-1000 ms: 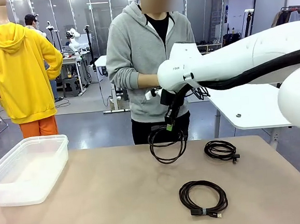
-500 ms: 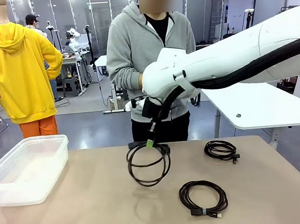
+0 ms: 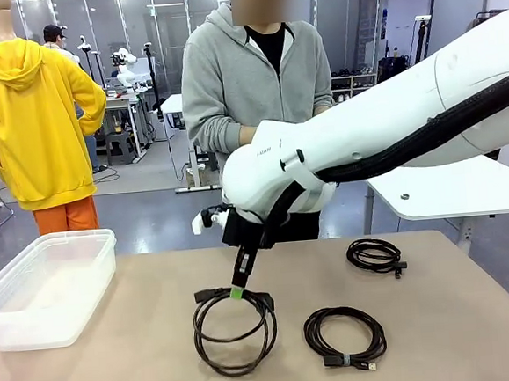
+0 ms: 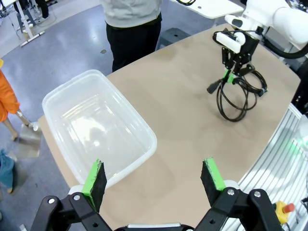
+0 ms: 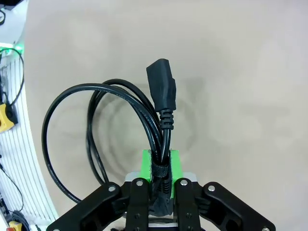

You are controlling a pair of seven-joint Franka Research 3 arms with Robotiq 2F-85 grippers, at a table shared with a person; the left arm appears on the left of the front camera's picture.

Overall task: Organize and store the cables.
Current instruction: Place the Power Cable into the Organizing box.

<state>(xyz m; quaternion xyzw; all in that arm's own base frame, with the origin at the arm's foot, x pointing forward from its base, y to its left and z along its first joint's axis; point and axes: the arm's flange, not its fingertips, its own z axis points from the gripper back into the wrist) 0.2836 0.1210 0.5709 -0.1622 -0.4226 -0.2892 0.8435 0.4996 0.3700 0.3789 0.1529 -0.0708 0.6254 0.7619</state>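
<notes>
Tan bench [image 3: 145,367]. Clear tub [image 3: 36,327] sat at its left end. Two coiled black cords lay flat right of centre: far cable [image 3: 374,255] by the far edge, near cable [image 3: 344,337] toward the robot's side, apart.

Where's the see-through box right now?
In the front view the clear box sits at the left edge of the table, on the robot's left side, well left of the coiled cable held by the right gripper.

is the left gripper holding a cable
No, the left gripper is open with nothing between its green pads, while the right gripper grips the coiled black cable.
</notes>
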